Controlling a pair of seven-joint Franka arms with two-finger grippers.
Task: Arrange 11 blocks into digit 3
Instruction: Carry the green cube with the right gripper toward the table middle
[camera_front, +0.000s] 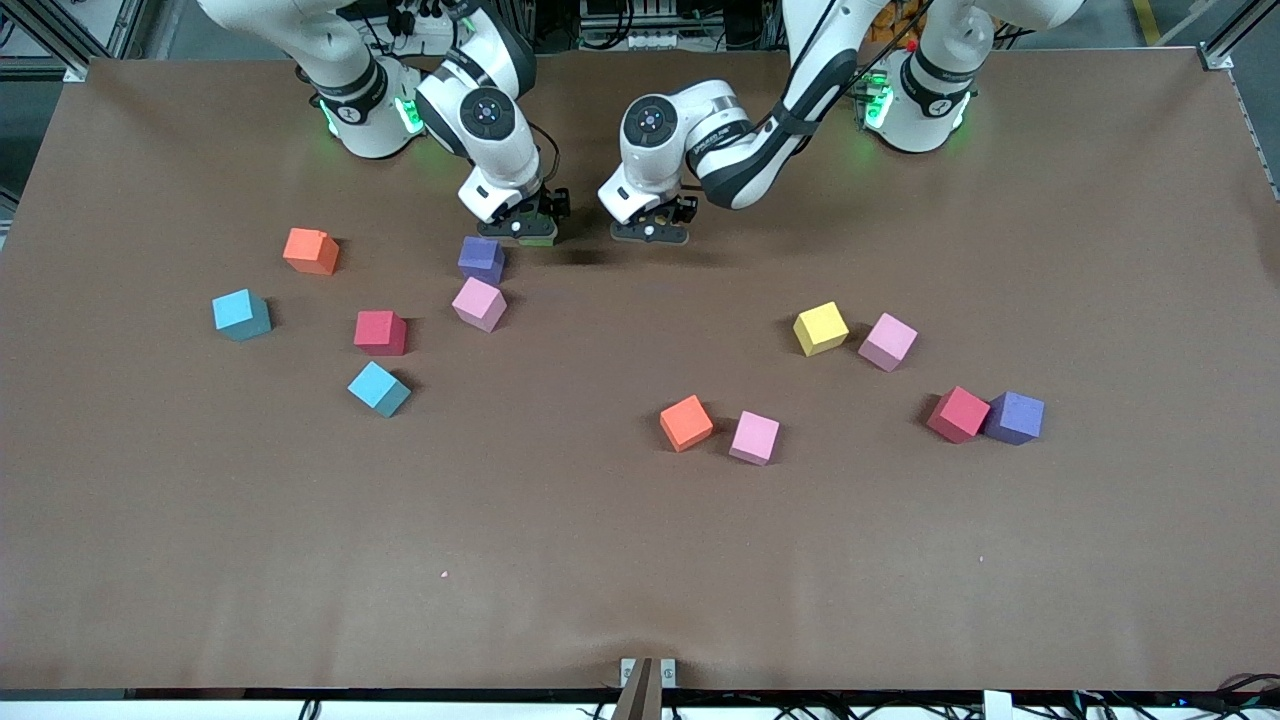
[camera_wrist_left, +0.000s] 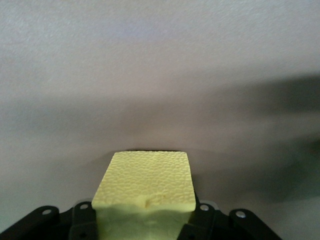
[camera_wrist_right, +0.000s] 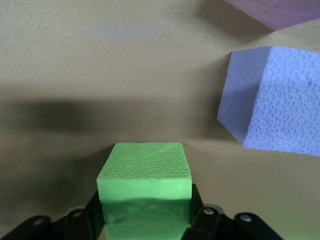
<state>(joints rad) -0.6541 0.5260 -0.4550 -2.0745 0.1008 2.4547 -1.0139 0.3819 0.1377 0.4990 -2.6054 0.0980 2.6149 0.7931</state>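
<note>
1. The green block (camera_wrist_right: 144, 187) sits between the fingers of the right gripper (camera_front: 527, 228), low down just beside the purple block (camera_front: 481, 259) and a little farther from the front camera than it. The fingers close in on its two sides but are not yet clamped on it; whether it is lifted off the mat cannot be told.
2. A yellow block (camera_wrist_left: 145, 187) is gripped by the left gripper (camera_front: 652, 230), which hangs low over bare mat toward the middle of the table, close beside the right gripper.
3. No part of the digit is laid yet. The other blocks lie scattered and mostly apart: a pink block (camera_front: 479, 303) nearly touches the purple one on its camera side; an orange (camera_front: 311, 251), a red (camera_front: 380, 332) and two cyan (camera_front: 241, 314) lie toward the right arm's end.
4. A second yellow block (camera_front: 821, 328), pink, orange, red and purple ones lie toward the left arm's end.
5. The coming move likely turns on setting green against yellow: the yellow lies beside the green toward the left arm's end, with a gap of bare mat between.
</note>
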